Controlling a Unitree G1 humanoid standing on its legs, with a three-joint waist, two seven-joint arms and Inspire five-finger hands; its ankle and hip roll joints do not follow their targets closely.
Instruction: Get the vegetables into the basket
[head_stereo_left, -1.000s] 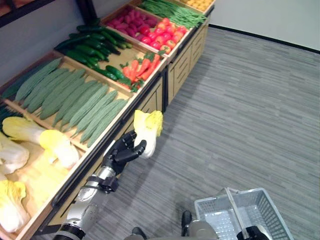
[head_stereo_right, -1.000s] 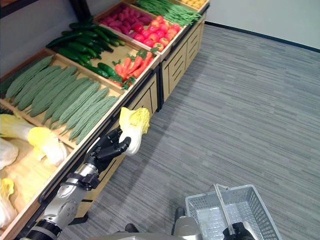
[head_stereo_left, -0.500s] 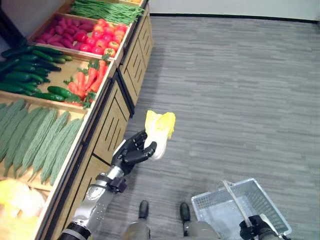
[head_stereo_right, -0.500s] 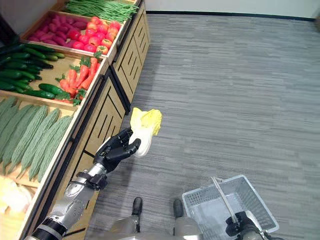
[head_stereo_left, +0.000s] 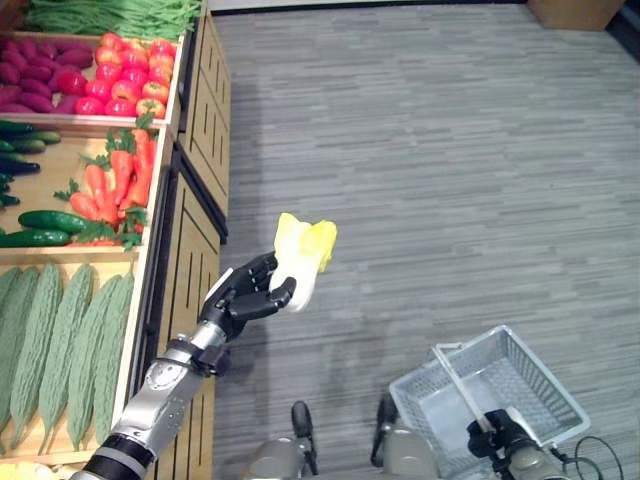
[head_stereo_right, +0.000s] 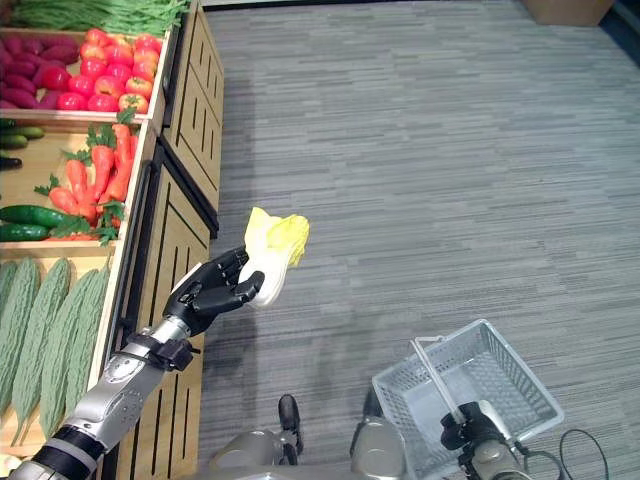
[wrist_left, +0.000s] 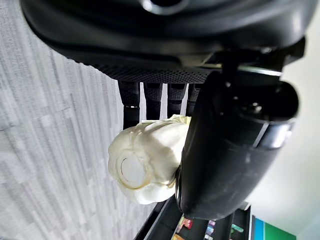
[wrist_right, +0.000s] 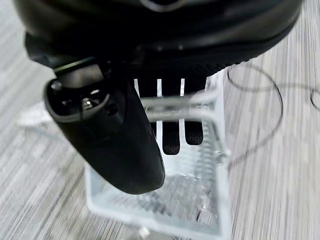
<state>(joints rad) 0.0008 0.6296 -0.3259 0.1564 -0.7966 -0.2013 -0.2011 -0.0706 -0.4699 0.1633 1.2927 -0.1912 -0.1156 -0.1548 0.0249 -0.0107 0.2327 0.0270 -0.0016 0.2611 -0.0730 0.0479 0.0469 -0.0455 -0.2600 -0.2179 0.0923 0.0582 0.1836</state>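
Left eye view had the left hand (head_stereo_left: 245, 298) clenched round a cabbage (head_stereo_left: 301, 255), leafy end sticking out past the fingertips, over the floor beside the shelf (head_stereo_left: 190, 250). Right hand (head_stereo_left: 492, 434) gripped the basket (head_stereo_left: 545, 385) handle, basket hanging beneath its fingers. Best move: swing the cabbage over the basket opening, lower it, then release.

A wooden stand (head_stereo_left: 190, 260) ran along the left side, on a grey striped floor (head_stereo_left: 450, 160). Its crates held green beans (head_stereo_left: 110, 15) at the far end, then purple roots (head_stereo_left: 30, 85) beside tomatoes (head_stereo_left: 125, 85), then carrots (head_stereo_left: 115, 180) beside cucumbers (head_stereo_left: 35, 225), and nearest, bitter gourds (head_stereo_left: 60, 340). A brown box (head_stereo_left: 575, 12) stood on the floor at the far right.
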